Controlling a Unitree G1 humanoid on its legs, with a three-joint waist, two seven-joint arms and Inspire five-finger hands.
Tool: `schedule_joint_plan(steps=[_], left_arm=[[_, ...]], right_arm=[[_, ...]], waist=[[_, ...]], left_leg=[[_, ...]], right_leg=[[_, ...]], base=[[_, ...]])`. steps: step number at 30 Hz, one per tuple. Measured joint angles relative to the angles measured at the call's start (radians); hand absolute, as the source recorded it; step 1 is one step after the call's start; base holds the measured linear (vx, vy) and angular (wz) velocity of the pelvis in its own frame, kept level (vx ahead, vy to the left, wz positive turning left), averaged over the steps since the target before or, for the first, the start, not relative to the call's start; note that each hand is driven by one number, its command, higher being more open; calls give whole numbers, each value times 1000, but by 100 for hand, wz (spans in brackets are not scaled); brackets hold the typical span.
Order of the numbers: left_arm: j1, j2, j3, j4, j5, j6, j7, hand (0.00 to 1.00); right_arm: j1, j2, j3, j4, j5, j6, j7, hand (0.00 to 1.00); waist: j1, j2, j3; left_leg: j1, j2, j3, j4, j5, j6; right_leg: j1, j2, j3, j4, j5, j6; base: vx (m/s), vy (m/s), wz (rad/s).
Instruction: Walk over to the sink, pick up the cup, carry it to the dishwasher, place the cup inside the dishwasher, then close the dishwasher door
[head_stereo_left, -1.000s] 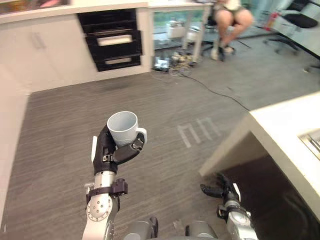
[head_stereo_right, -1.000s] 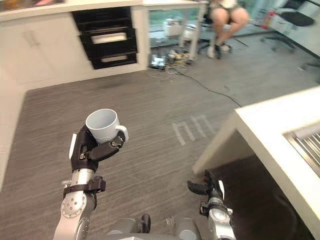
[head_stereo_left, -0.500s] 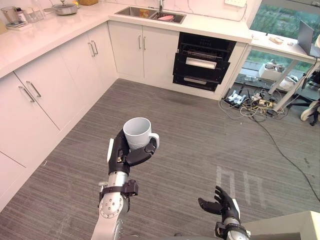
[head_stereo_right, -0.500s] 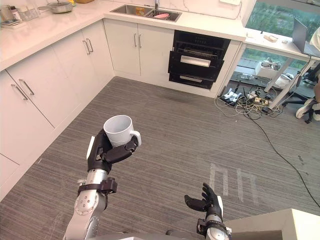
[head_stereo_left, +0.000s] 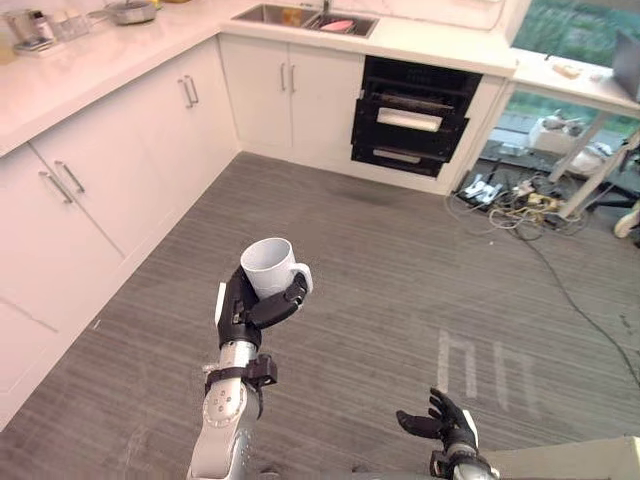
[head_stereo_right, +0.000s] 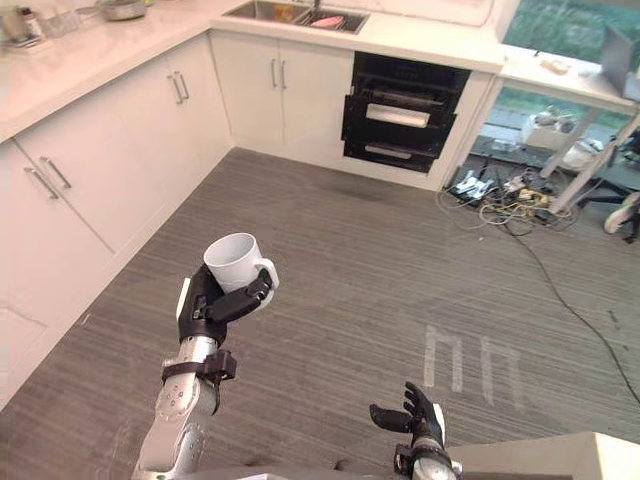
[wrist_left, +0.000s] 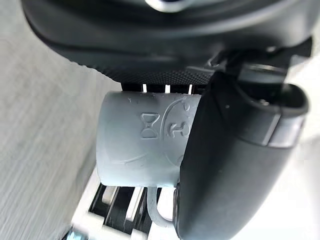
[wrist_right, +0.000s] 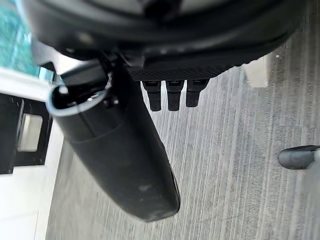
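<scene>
A white cup (head_stereo_left: 268, 266) with a handle is held upright above the grey floor, my left hand (head_stereo_left: 244, 306) shut round its side. The left wrist view shows the cup (wrist_left: 142, 145) close up, with the thumb (wrist_left: 230, 165) wrapped over it. My right hand (head_stereo_left: 446, 424) hangs low near the bottom edge, open, its fingers (wrist_right: 172, 95) relaxed and holding nothing. The black dishwasher (head_stereo_left: 415, 115) is set in the far cabinet row, dark racks showing. The sink (head_stereo_left: 300, 16) lies in the counter to its left.
White cabinets (head_stereo_left: 100, 190) run along the left wall under a counter with a pot (head_stereo_left: 130, 12). A tangle of cables (head_stereo_left: 510, 195) lies on the floor right of the dishwasher. White tape marks (head_stereo_left: 475, 365) sit on the floor. A counter corner (head_stereo_left: 600, 460) shows bottom right.
The camera has swung from the desk area round to the kitchen corner, then shifted slightly closer. The cup stays in my left hand; the right hand stays low and open.
</scene>
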Motion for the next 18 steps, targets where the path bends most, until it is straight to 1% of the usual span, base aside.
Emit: schedule_joint_plan(steps=[3, 4, 6, 7, 8, 9, 10, 11, 12, 13, 14, 15, 17, 18], left_arm=[[4, 8, 48, -3, -16, 0, 4, 30], [8, 12, 55, -10, -16, 0, 5, 30], [19, 22, 60, -38, -16, 0, 5, 30], [21, 30, 57, -54, -15, 0, 5, 30], [24, 39, 46, -69, -15, 0, 2, 30], [25, 41, 43, -71, -15, 0, 0, 30], [30, 42, 29, -73, -14, 0, -2, 30], [40, 35, 26, -76, -14, 1, -1, 30], [59, 37, 25, -101, -14, 8, -1, 30], [67, 37, 12, -114, -13, 8, 0, 30], [67, 41, -3, -132, -13, 8, -1, 30], [67, 40, -4, -147, -13, 8, -1, 30], [38, 41, -16, -179, -13, 4, -1, 30], [26, 43, -24, -179, -13, 5, 1, 30]], right_arm=[[-49, -14, -8, 14, 0, -1, -5, 90], [-58, -18, -10, 14, 0, -1, -6, 90], [-79, -19, -24, 14, 0, -1, -8, 90], [-88, -19, -36, 12, -1, -1, -9, 90], [-90, -21, -37, 8, -1, -1, -14, 90], [-89, -20, -37, 8, -2, 0, -15, 90], [-87, -19, -36, 6, -3, 4, -15, 90], [-86, -18, -35, -8, -6, 10, -13, 90], [-77, 2, -34, -44, -9, 21, -12, 90], [-60, 20, -34, -75, -9, 24, -13, 90], [-25, 41, -29, -138, -10, 25, -10, 90], [-18, 49, -25, -166, -10, 25, -7, 90], [-11, 65, -24, -251, -10, 23, -4, 90], [-11, 63, -25, -270, -10, 23, -5, 90]], waist=[[25, -4, 14], [38, -7, 19], [49, -7, 38], [52, -11, 51], [52, -20, 67], [51, -25, 72], [44, -38, 80], [43, -36, 85], [32, -44, 102], [30, -44, 110], [30, -36, 115], [29, -37, 114], [29, -47, 109], [30, -46, 110]], left_leg=[[-13, -3, -13, 10, -4, 0], [-23, -3, -13, 27, -13, 3], [-60, -7, -13, 98, -58, 16], [-86, -17, -12, 158, -97, 35], [-101, -39, -11, 210, -137, 53], [-101, -47, -10, 224, -150, 57], [-101, -71, -9, 263, -189, 65], [-104, -80, -7, 292, -216, 82], [-70, -95, -6, 299, -241, 103], [-42, -96, -14, 299, -255, 122], [-13, -90, -27, 299, -283, 140], [-5, -87, -34, 297, -293, 143], [39, -88, -64, 262, -322, 141], [58, -89, -74, 245, -327, 139]], right_leg=[[0, -2, -6, -16, 3, 2], [-1, -2, -4, -26, 3, 7], [-11, -5, -4, -11, -21, 10], [-35, -18, -2, 52, -57, 22], [-62, -43, -1, 142, -105, 48], [-69, -52, -1, 169, -119, 59], [-98, -83, 1, 283, -155, 64], [-146, -97, 6, 402, -159, 63], [-210, -105, 28, 577, -123, 73], [-248, -100, 38, 675, -109, 67], [-277, -83, 17, 711, -146, 62], [-293, -73, 1, 704, -156, 60], [-375, -40, -74, 605, -165, 48], [-394, -27, -89, 572, -163, 44]], base=[[-50, 4, 13], [-56, 38, 0], [-33, 82, -4], [24, 156, 4], [41, 175, 8], [96, 183, 12], [122, 194, 1], [199, 234, 3], [204, 201, 7], [289, 169, 19], [340, 118, 21], [434, 110, 27], [453, 47, 35], [495, -11, 55]])
